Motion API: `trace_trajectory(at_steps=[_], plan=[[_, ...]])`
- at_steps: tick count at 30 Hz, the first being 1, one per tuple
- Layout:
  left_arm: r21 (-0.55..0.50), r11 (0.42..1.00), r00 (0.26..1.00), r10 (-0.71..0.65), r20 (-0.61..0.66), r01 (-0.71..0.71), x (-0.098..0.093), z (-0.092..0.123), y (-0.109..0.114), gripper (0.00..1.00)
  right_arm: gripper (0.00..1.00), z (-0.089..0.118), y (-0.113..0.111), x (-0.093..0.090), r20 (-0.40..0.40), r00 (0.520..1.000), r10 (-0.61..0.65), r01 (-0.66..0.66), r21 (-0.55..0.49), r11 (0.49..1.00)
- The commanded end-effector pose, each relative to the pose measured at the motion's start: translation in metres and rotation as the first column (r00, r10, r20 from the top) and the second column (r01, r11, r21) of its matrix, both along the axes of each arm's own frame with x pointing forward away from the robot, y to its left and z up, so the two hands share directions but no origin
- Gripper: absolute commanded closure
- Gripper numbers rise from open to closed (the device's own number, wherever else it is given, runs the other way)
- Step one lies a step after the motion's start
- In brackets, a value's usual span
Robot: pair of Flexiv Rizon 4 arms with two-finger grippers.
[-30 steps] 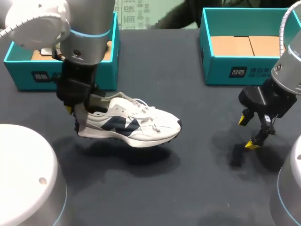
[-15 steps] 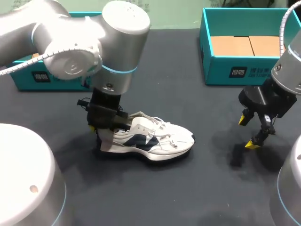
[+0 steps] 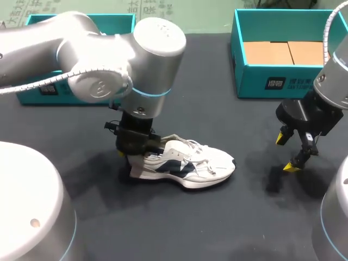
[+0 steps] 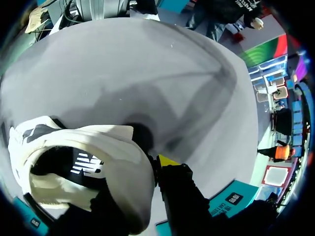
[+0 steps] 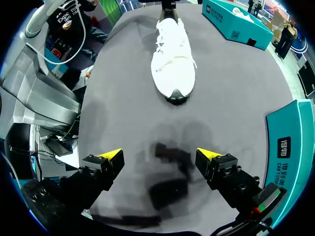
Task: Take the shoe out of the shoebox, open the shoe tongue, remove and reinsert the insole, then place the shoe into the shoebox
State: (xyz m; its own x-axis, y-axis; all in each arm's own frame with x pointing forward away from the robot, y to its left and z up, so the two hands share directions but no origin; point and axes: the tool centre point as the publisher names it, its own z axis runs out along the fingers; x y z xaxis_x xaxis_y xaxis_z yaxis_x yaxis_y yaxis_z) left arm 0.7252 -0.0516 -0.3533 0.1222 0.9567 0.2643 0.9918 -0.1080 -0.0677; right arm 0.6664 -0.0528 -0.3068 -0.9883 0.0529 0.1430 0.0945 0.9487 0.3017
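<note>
My left gripper (image 3: 134,161) clamps the shoe (image 3: 191,165) by its heel, centre frame. My right gripper (image 3: 286,153) hangs spread at the right. My left arm (image 3: 109,60) hides much of the upper-left shoebox (image 3: 30,98); the upper-right shoebox (image 3: 272,82) is mostly unobstructed.

You see a white shoe (image 3: 187,166) with navy side markings, on a charcoal counter (image 3: 217,217). The shoebox (image 3: 250,84) is teal — brown cardboard inside — and the right tool (image 3: 286,152) has yellow tips.

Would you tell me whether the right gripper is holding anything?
No, the right gripper has its fingers apart, with only bare table between them.
</note>
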Motion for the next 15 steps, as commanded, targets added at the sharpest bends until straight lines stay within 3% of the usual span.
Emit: trace_trajectory(at_steps=[1,15], plan=[[-0.027,1.000,1.000,-0.011,0.021,0.012,-0.003,0.004,0.001,1.00,0.00,0.000,0.000,-0.001,0.001,1.000,0.000,0.000,-0.001,1.000],[-0.056,0.997,0.998,-0.052,0.036,0.054,-0.010,-0.019,-0.006,1.00,0.00,0.000,0.000,-0.001,0.001,1.000,0.000,0.000,-0.001,1.000]])
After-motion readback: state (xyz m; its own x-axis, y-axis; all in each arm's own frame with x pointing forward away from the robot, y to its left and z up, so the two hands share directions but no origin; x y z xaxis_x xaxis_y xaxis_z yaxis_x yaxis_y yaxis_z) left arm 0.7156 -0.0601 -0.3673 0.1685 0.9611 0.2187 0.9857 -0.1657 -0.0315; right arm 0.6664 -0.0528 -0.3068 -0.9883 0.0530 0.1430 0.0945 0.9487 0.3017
